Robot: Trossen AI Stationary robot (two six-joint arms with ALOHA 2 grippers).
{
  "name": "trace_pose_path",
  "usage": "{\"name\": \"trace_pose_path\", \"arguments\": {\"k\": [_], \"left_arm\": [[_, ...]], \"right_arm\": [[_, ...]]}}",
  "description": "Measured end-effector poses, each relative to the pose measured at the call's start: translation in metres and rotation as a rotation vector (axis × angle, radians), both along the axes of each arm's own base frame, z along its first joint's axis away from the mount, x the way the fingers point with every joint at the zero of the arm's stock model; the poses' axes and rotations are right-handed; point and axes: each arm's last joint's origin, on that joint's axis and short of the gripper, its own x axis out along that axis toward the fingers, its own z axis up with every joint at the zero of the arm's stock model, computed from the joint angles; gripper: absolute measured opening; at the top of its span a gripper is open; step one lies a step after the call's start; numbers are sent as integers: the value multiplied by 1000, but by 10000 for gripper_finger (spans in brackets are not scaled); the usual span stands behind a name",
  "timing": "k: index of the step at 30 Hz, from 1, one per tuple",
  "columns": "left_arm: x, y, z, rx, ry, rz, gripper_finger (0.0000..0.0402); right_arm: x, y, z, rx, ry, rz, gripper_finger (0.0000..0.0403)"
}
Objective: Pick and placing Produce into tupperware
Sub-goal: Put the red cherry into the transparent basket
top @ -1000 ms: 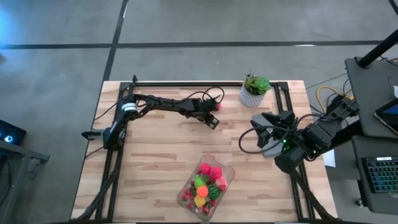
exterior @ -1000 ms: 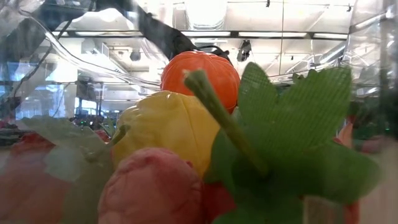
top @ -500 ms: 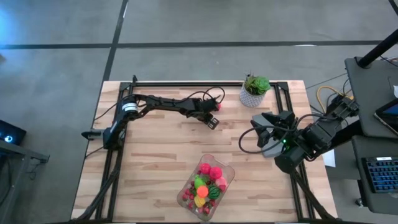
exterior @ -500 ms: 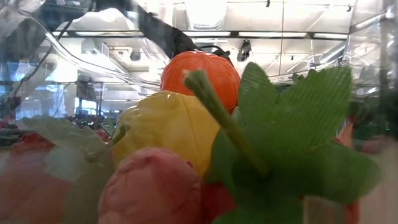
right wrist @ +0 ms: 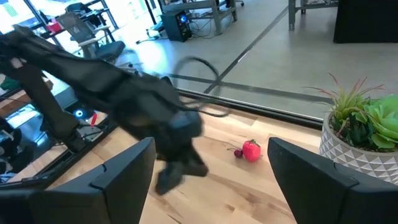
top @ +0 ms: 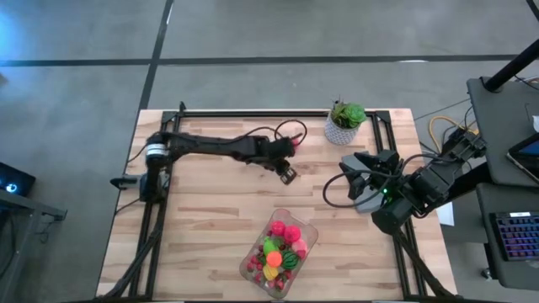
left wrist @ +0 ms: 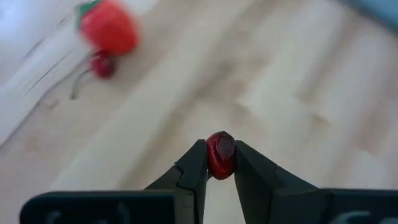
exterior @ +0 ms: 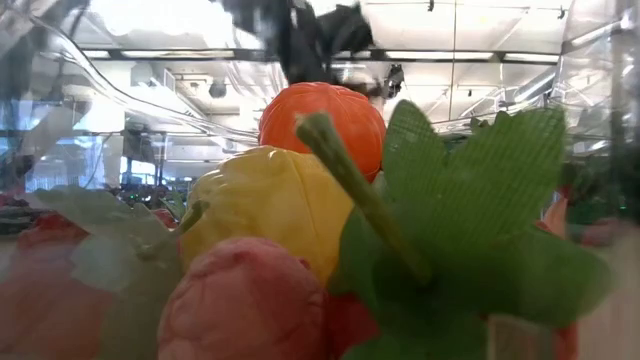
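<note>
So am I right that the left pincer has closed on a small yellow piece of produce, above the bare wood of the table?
Not quite: the piece is dark red, not yellow. The left wrist view shows the left pincer shut on a small dark red berry, above the bare wood of the table. The rest of your statement holds.

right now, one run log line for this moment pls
left gripper: shut on small red berry, above table | right gripper: open, waiting at table's right | tupperware: part-filled | strawberry: on table near plant

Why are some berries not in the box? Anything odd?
Nothing looks wrong. A red strawberry and a small dark berry lie loose near the plant pot; the left gripper holds another berry.
</note>
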Motion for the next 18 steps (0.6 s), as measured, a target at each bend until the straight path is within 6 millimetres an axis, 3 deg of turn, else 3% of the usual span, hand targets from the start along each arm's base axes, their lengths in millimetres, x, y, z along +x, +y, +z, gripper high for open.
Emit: {"name": "trace_pose_path", "arguments": {"k": [6, 9, 12, 18], "left_arm": [[-24, -58, 69, -1, -166, -159, 50], [-37, -90, 92, -45, -224, -262, 50], [-48, -123, 100, -134, -238, -303, 50], [-63, -185, 96, -290, -208, -380, 50]], "right_arm": [[0, 0, 0, 0, 0, -1, 313], [0, 0, 0, 1, -2, -1, 313], [0, 0, 0, 2, -2, -1, 309], [0, 0, 0, 0, 0, 0, 304]]}}
